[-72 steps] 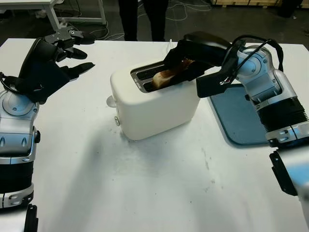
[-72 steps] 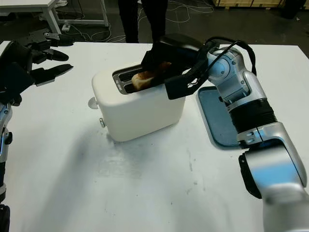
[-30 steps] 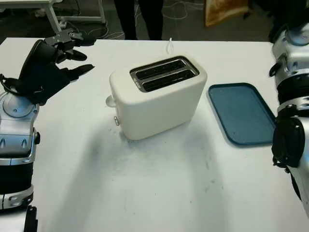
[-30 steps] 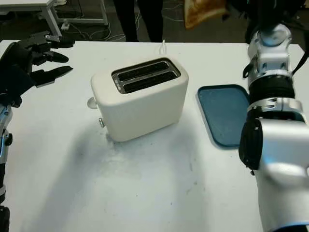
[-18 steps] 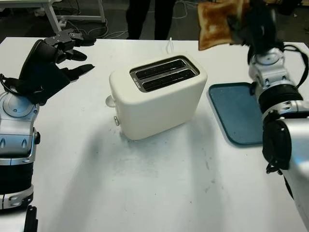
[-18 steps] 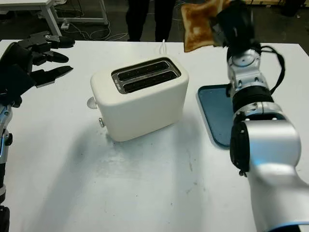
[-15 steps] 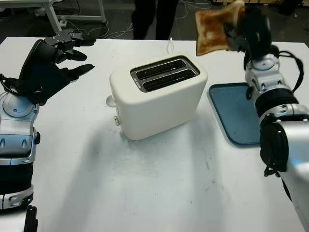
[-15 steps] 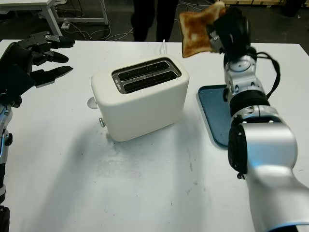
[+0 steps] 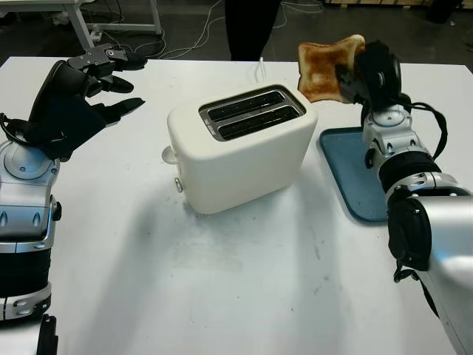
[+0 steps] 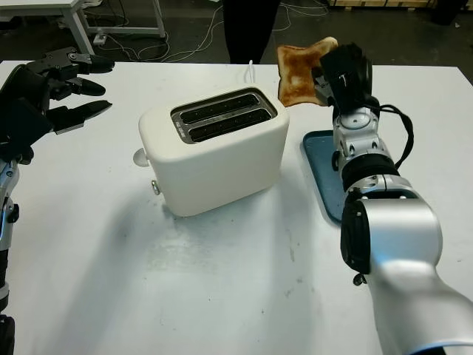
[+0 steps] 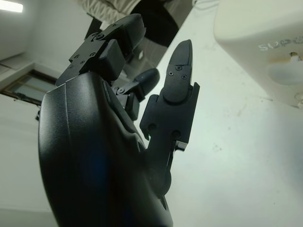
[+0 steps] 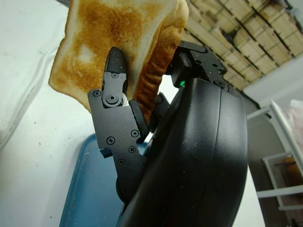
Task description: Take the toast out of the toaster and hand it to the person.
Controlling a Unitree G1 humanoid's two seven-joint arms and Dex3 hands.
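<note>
A browned slice of toast [image 9: 327, 69] is held in the air by my right hand [image 9: 362, 70], just right of and above the cream toaster [image 9: 240, 148]. In the right wrist view the black fingers [image 12: 116, 113] pinch the toast [image 12: 118, 42] along one edge. The toaster's two slots [image 10: 222, 117] look dark and hold nothing. A person in dark clothes [image 9: 251, 26] stands beyond the table's far edge. My left hand [image 9: 89, 89] hangs open above the table's left side, apart from the toaster.
A blue tray [image 9: 358, 174] lies flat on the white table [image 9: 244, 288] right of the toaster, below my right arm. A white cord [image 9: 260, 68] runs behind the toaster. Table legs and cables stand on the floor at the far left.
My right hand pulled the toast out of the toaster, swung it high to the far right, and has now lowered it slightly. The person shifted right behind the table.
</note>
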